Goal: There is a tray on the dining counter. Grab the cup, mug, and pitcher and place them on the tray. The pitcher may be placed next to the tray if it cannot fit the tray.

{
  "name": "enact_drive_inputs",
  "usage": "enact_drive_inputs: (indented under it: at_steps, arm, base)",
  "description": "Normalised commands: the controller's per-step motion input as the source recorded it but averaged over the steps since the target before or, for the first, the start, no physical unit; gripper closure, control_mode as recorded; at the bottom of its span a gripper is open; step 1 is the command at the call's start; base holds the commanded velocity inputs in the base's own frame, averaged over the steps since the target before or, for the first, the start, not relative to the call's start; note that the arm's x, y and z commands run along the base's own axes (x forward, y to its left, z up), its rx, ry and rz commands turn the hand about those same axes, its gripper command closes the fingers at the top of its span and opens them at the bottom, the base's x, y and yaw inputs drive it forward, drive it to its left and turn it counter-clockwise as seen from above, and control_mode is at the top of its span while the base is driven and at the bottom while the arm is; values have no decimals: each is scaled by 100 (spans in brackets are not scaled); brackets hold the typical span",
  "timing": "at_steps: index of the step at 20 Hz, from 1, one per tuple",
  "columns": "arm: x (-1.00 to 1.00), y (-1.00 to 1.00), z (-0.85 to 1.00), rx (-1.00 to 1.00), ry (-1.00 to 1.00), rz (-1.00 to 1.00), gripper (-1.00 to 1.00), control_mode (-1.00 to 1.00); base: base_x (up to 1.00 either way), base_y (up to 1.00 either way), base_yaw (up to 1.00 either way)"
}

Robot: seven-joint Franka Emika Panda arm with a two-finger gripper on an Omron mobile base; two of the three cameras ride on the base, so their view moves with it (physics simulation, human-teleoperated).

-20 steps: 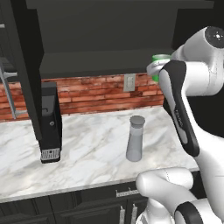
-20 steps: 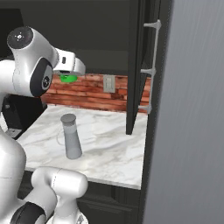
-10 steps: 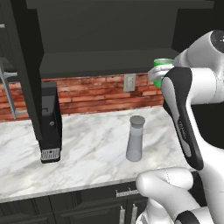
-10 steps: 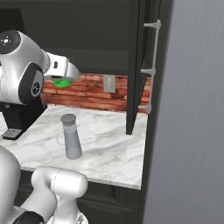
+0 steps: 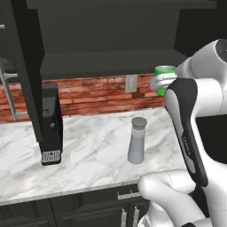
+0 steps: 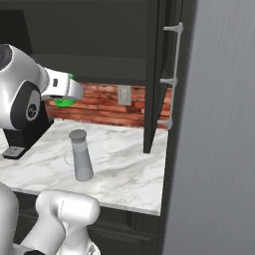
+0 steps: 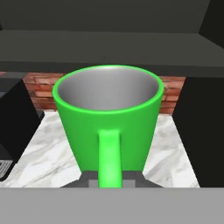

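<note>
My gripper (image 7: 109, 178) is shut on the loop handle of the bright green mug (image 7: 109, 114). It holds the mug upright in the air, open end up and empty. From the base views, the mug (image 5: 164, 71) (image 6: 63, 102) hangs well above the brick-backed marble counter, up near the underside of the dark cabinets. The tall grey pitcher (image 5: 137, 141) (image 6: 80, 156) with its dark round lid stands on that counter, below the mug and apart from it. The tray, the cup and the dining counter are out of view.
A black coffee machine (image 5: 50, 127) stands at the left of the counter (image 5: 88, 150). A red brick wall with an outlet (image 5: 131, 83) backs it. Dark upper cabinets hang overhead. At the right are a dark tall panel (image 6: 154, 74) and a grey fridge door (image 6: 219, 149).
The arm has swung its upper links while carrying the mug. The mug has drifted slightly down and to the left in the right base view. The pitcher has not moved.
</note>
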Motion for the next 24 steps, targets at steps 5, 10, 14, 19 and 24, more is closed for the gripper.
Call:
enact_drive_inputs:
  at_steps: [5,10,14,19,24]
  arm:
    - [-9,9,-5,0,0,0,100,-100]
    - [-9,0,-3,0,0,2,100,-100]
    - [0,0,0,0,0,0,100,100]
    - [0,0,0,0,0,0,100,100]
    - [0,0,0,0,0,0,100,100]
  base:
    - [0,0,0]
    - [0,0,0]
    - [-45,-9,7]
    - [-94,-48,13]
    - [-100,-87,37]
